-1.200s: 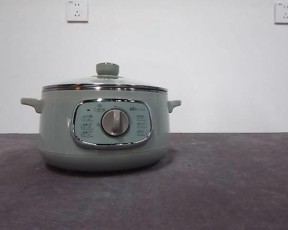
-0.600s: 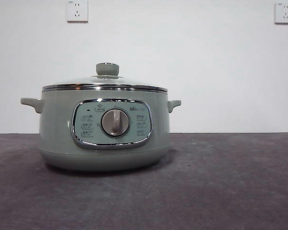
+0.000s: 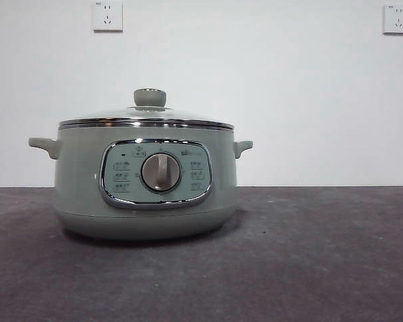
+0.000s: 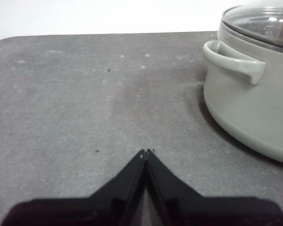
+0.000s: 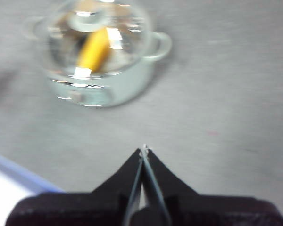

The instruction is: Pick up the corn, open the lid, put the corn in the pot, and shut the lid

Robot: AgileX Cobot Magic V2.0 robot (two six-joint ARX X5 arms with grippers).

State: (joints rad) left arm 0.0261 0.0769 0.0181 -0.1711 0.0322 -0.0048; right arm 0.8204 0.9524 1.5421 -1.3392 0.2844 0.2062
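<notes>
Sage-green pot on the grey counter, glass lid seated on its rim, yellow corn lying inside under the glass, left claw pressed together low beside the pot, right claw pressed together high above the counter, well apart from the pot.

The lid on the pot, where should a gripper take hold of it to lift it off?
Grip the lid by its knob, coming straight down from above. The knob stands upright at the dome's centre, narrow enough to pinch from two sides, while the glass slopes and the steel rim sits flush on the pot.
</notes>
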